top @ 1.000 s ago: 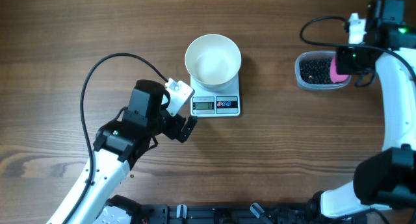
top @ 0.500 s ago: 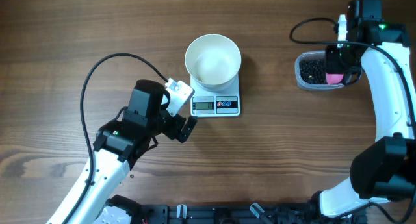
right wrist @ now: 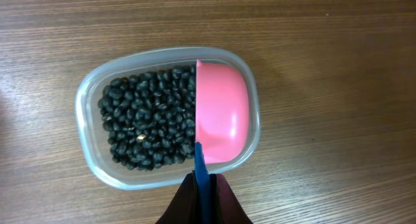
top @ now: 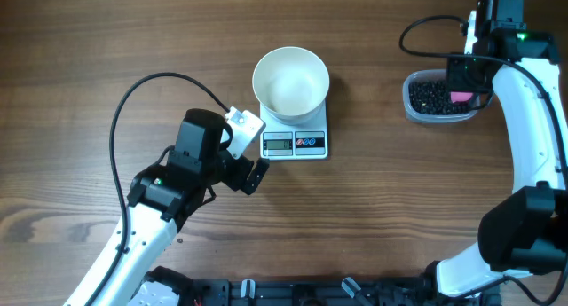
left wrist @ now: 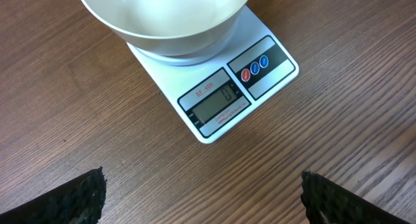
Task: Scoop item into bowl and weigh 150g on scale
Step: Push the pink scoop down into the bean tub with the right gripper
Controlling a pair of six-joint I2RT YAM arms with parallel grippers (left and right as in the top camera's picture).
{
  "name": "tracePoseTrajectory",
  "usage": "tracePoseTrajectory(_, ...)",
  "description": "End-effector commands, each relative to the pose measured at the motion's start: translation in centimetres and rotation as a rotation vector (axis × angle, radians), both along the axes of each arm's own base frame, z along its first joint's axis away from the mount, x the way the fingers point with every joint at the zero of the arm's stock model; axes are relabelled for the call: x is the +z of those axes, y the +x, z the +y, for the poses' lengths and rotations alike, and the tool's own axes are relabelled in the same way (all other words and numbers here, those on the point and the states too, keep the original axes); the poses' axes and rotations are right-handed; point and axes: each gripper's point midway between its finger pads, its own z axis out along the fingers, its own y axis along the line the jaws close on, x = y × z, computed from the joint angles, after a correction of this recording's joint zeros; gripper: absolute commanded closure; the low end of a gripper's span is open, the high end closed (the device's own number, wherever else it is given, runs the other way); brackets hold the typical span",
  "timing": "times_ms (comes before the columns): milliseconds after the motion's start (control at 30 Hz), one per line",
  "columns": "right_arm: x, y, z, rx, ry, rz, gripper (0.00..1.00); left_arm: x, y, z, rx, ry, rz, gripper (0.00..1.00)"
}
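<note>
1. My right gripper (right wrist: pixel 203 201) is clamped tight on the thin blue handle (right wrist: pixel 202 164) of a pink scoop (right wrist: pixel 224 113).
2. The scoop's cup sits inside the clear tub (right wrist: pixel 84 130), at one end of it.
3. The beans (right wrist: pixel 146 123) fill the rest of the tub as a dark, grainy layer, right up against the cup's straight edge.
4. In the overhead view the tub stands on the table (top: pixel 106 40) well to the right of the scale (top: pixel 295 144).
5. The white bowl (top: pixel 291 82) stands upright on the scale's platform, with its white inside showing.
6. The scale's display (left wrist: pixel 218 102) faces my left wrist camera and shows what looks like a single zero.
7. My left gripper (left wrist: pixel 201 201) is spread as wide as it goes and holds nothing. It hangs over bare wood just in front of the scale, touching neither the scale nor the bowl.
</note>
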Motion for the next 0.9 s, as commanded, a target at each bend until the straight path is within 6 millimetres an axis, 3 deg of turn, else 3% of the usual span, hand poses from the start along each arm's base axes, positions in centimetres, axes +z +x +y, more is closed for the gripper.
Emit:
tracePoseTrajectory(0, -1.4, 0.3, -0.6, -0.027, -0.041, 0.032, 0.96, -0.3, 0.0, 0.1, -0.006, 0.004, 0.005, 0.00)
tracePoseTrajectory(333, -4.0, 0.5, -0.9, -0.005, -0.058, 0.106, 0.96, -0.3, -0.1, 0.1, -0.006, 0.004, 0.006, 0.00)
tracePoseTrajectory(667, -5.3, -0.3, 2.5, 0.154, 0.087, 0.174, 0.96, -0.3, 0.0, 0.1, -0.006, 0.004, 0.005, 0.00)
tracePoseTrajectory(867, -5.7, -1.0, 3.4, 0.191, 0.134, 0.203, 0.96, -0.3, 0.0, 0.1, -0.005, 0.004, 0.006, 0.00)
